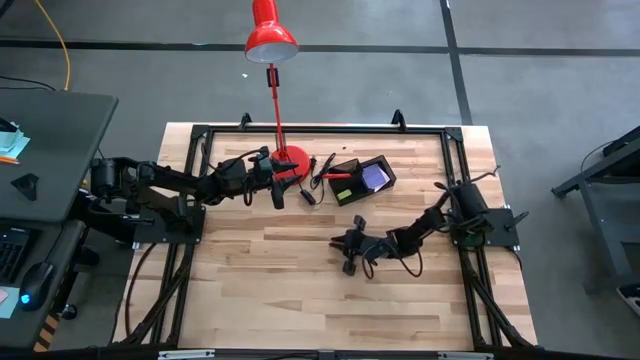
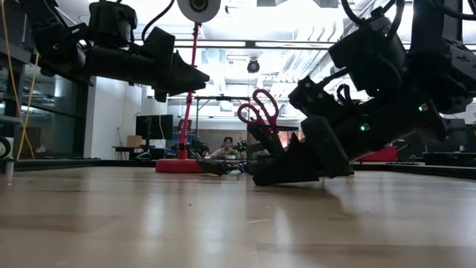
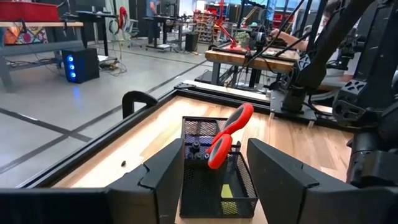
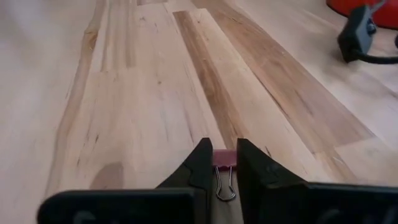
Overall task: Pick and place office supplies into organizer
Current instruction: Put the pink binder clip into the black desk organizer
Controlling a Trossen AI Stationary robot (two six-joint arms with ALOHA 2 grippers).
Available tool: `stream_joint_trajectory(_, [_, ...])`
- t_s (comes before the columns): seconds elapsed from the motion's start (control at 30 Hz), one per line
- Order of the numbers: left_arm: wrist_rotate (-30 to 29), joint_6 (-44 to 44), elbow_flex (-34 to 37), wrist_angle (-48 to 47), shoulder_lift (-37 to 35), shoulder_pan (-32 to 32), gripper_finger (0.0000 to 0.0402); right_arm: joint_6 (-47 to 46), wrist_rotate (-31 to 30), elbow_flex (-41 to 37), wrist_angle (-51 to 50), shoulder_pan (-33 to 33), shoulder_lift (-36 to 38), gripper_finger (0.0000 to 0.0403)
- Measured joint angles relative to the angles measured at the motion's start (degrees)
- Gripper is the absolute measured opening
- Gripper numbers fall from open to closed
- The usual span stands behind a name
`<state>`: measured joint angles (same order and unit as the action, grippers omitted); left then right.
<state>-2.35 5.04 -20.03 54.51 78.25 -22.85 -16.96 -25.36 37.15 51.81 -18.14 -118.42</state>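
Note:
The black mesh organizer (image 1: 385,163) (image 3: 188,126) stands at the table's far middle, right of the lamp base. Red-handled scissors (image 1: 340,176) (image 3: 227,134) (image 2: 259,112) stand in it handles up, beside a purple-blue pad (image 1: 375,177) and a small yellow piece (image 3: 227,191). My left gripper (image 1: 278,192) (image 3: 214,150) (image 2: 195,78) hovers open above the table, left of the organizer and pointing at it. My right gripper (image 1: 349,250) (image 4: 224,150) (image 2: 256,177) is low over the table's middle, shut on a small pink binder clip (image 4: 224,159). My right gripper pinches the binder clip's pink body (image 4: 224,158) between its two fingertips. The clip's wire handle (image 4: 225,185) lies back in the gap between the fingers. The fingers reach out low and nearly level, toward the table's left. Whether the clip rests on the wood cannot be told.
The red desk lamp stands on its round base (image 1: 292,160) (image 2: 178,165) at the far middle, its head (image 1: 270,40) beyond the far edge. Its cord and dark switch (image 1: 308,196) (image 4: 357,34) lie on the wood near the base. Bare wood (image 1: 260,290) fills the near half.

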Motion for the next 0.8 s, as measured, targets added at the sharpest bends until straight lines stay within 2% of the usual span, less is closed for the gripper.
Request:
stream_joint_trajectory(0.17, [0.02, 0.00, 0.00, -0.12, -0.01, 0.00, 0.0168, 3.82, 3.76, -0.15, 4.85, -0.14, -0.36, 0.0036])
stream_joint_trajectory(0.3, [0.02, 0.00, 0.00, -0.29, 0.01, 0.00, 0.0168, 4.25, 3.34, -0.15, 6.63, 0.83, 0.35, 0.0048])
stream_joint_trajectory(0.43, [0.02, 0.00, 0.00, -0.44, 0.01, 0.00, 0.0168, 7.46, 3.14, -0.13, 7.19, 1.71, 1.98, 0.0036])
stream_joint_trajectory(0.67, [0.04, 0.03, 0.00, -0.75, 0.01, 0.00, 0.0168, 10.13, 4.25, -0.24, 6.03, 4.46, 6.42, 0.0043])
stream_joint_trajectory(0.8, [0.06, 0.18, 0.00, -0.77, 0.01, 0.00, 0.0168, 8.86, 1.81, -0.26, -0.05, 6.48, 10.12, 0.0048])
